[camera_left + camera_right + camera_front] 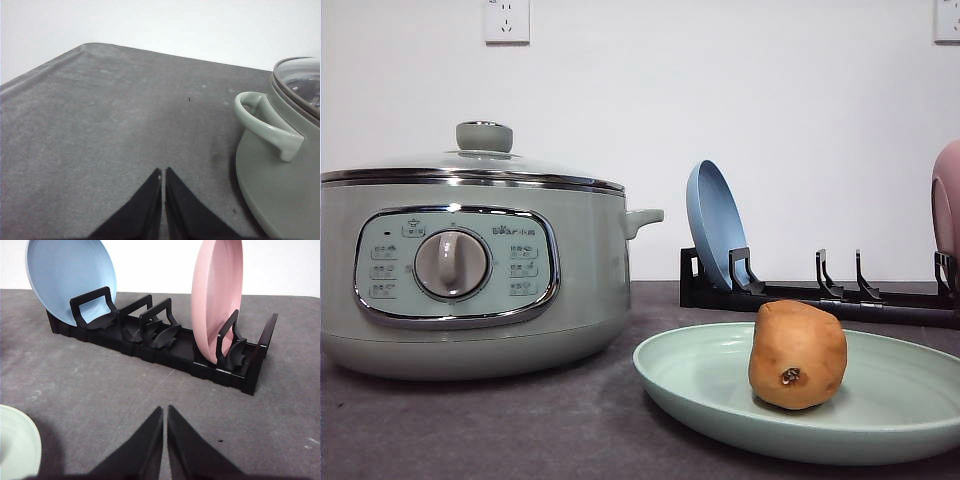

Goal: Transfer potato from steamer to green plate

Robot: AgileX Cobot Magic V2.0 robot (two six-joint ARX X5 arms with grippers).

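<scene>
- Left gripper [163, 172]: fingers pressed together, nothing between them, hanging over bare mat. The steamer [280, 190] sits just off to one side of the tips; its side handle [267, 125] juts out toward open mat, not touching the fingers.
- Right gripper [165, 411]: fingers likewise pressed together and empty, over bare mat. The rim of the green plate [17, 445] lies near the tips on one side; the rack stands ahead of them.
- Potato [797, 354]: stands on the green plate [700, 385], roughly mid-plate, dark eye spot facing the front camera. Steamer [470, 270] has its glass lid [470, 165] on. Judgement: transfer looks complete; nothing left to grip.
- Risk 1: potato rests on a narrow, rounded end. A knock to the plate could roll it toward the shallow rim, possibly off.
- Risk 2: right arm pulling away low could catch the plate edge beside it and shift the plate; lift before moving sideways.
- Risk 3: left arm swinging toward the steamer could hook the protruding handle and drag the pot or rattle the lid.
- Risk 4: right arm driving forward would meet the black dish rack [165, 347], where the blue plate [70, 277] and pink plate [217, 295] stand on edge in slots and could tip.
- Surface: dark grey matte mat [110, 125], faintly scuffed, raised border at the far edge.
- Room: plain white wall [770, 90] behind, with a wall socket [507, 20] above the steamer.
</scene>
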